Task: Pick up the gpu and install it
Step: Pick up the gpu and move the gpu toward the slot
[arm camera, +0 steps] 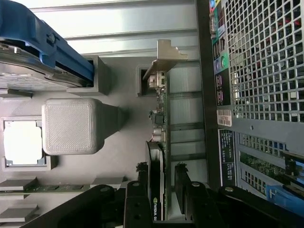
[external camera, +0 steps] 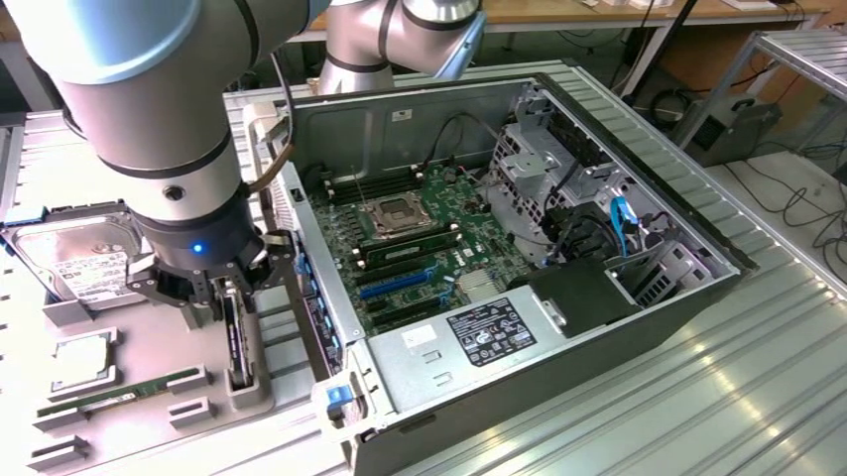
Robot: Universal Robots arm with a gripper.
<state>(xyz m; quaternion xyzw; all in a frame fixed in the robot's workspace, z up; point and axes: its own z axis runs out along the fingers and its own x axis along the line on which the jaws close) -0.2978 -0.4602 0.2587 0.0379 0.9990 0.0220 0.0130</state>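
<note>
The gpu (external camera: 240, 342) stands on edge in a grey holder (external camera: 254, 389) on the tray, at the exterior view's left of the open computer case (external camera: 622, 297). In the wrist view the gpu (arm camera: 161, 109) appears edge-on, its silver bracket (arm camera: 164, 54) at the far end and its black fan (arm camera: 154, 161) near the fingers. My gripper (external camera: 222, 297) hangs right over the card. The gripper (arm camera: 159, 173) is open, with one black finger (arm camera: 140, 183) on the fan side and the other on the board side, a thin gap showing there. The motherboard (external camera: 411, 238) lies bare inside the case with blue slots (external camera: 397, 283).
A silver hard drive (external camera: 79, 260) with a white label, a processor (external camera: 79, 357) and a green memory stick (external camera: 113, 397) sit in holders on the tray. A grey printed block (arm camera: 71, 126) rises beside the card. The case's perforated back panel (arm camera: 266, 57) stands close on the other side.
</note>
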